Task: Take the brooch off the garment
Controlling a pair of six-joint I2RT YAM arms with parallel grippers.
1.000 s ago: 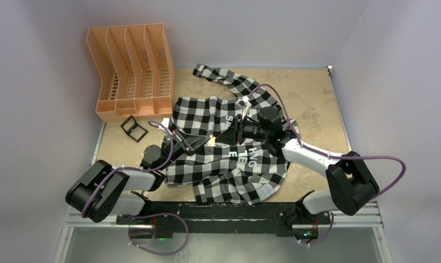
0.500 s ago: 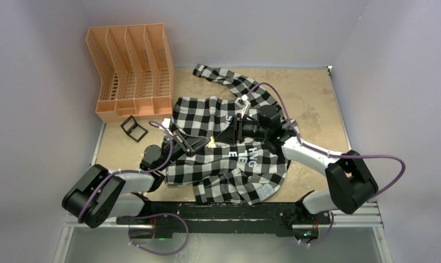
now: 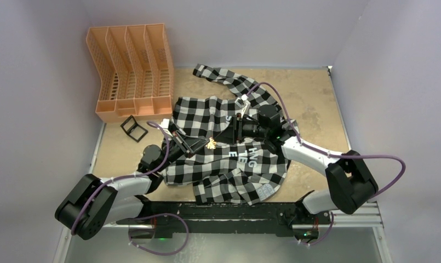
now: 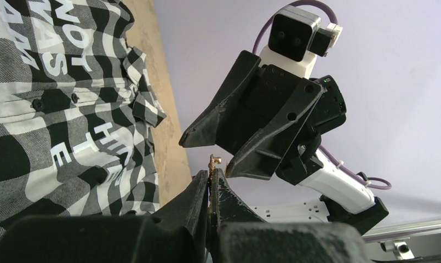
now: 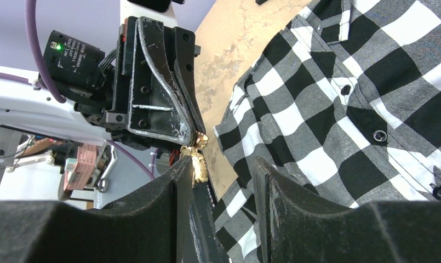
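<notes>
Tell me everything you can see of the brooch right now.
The brooch is a tiny gold-coloured, shiny metal piece with a knobbly outline; its exact shape is too small to tell. It is pinched at the tips of the shut left gripper, sticking out beyond them. It sits between the open fingers of the right gripper, close against one. It looks held clear of the checked shirt.
</notes>
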